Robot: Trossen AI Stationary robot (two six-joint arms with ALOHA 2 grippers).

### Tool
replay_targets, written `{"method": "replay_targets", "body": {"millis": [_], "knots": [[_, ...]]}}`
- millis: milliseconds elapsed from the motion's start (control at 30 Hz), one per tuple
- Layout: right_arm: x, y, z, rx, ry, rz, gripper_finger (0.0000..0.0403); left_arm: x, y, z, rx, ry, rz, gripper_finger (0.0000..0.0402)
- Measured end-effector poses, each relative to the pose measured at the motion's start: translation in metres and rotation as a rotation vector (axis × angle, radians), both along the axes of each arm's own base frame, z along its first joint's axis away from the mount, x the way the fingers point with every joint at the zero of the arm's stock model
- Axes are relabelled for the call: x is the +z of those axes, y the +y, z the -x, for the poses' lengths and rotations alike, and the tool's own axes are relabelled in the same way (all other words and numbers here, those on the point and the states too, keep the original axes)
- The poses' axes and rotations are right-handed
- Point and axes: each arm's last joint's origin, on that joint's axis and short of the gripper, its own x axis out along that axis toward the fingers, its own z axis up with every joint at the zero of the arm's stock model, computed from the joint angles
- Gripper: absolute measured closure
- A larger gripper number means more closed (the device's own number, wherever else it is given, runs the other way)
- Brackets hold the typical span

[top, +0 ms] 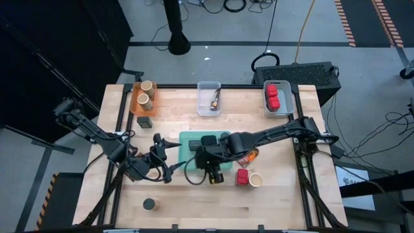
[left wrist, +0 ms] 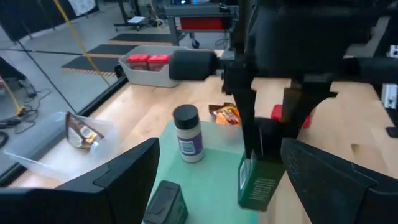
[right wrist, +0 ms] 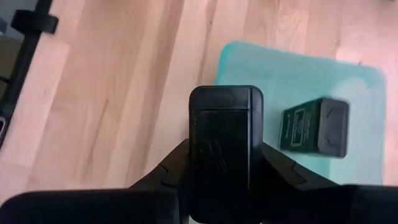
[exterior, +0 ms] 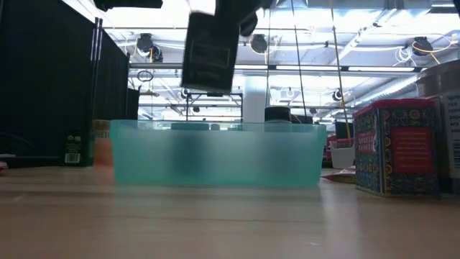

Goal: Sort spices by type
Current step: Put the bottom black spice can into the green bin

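Dark block [right wrist: 225, 152] hangs clamped in right end effector [top: 212, 169], seemingly above table.

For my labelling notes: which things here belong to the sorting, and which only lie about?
Sorting: dark block, lifted in right gripper near tray; red cubes; tan jars; packet; dark jar.
Lying about: bins; tray. Left gripper waits beside tray.

High cam looked straight down on the whole table [top: 194, 207], low cam sat level at tabletop facing the teal tray [exterior: 215, 158] close up, shared with both wrist cams.
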Motion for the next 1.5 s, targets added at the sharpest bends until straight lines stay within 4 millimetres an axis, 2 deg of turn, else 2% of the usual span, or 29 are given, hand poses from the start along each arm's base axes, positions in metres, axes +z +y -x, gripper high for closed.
{"method": "replay_targets", "body": {"millis": [267,400,600,833,1000,1200,1500], "knots": [[-0.022,-0.013,0.004,0.022,0.015,0.01,0.0295,0.008,0.003,0.006,0.027,-0.025,-0.027,0.0068],[-0.025,-0.025,0.018,-0.005,-0.026,0.001,0.0295,0.011,0.005,0.008,0.029,-0.035,-0.023,0.0068],[-0.032,-0.044,0.042,-0.145,-0.028,-0.065,0.0295,0.012,0.006,0.009,0.029,-0.039,-0.022,0.0068],[-0.035,-0.037,0.053,-0.174,0.042,-0.081,0.0295,0.012,0.006,0.009,0.031,-0.041,-0.017,0.0068],[-0.04,-0.037,0.053,-0.215,0.075,-0.086,0.0295,0.012,0.006,0.009,0.032,-0.043,-0.012,0.0069],[-0.041,-0.026,0.055,-0.206,0.071,-0.063,0.0295,0.011,0.006,0.01,0.039,-0.04,0.003,0.0069],[-0.065,-0.025,0.065,-0.234,0.119,-0.012,0.0295,0.009,0.007,0.01,0.046,-0.026,0.01,0.0069]]}}
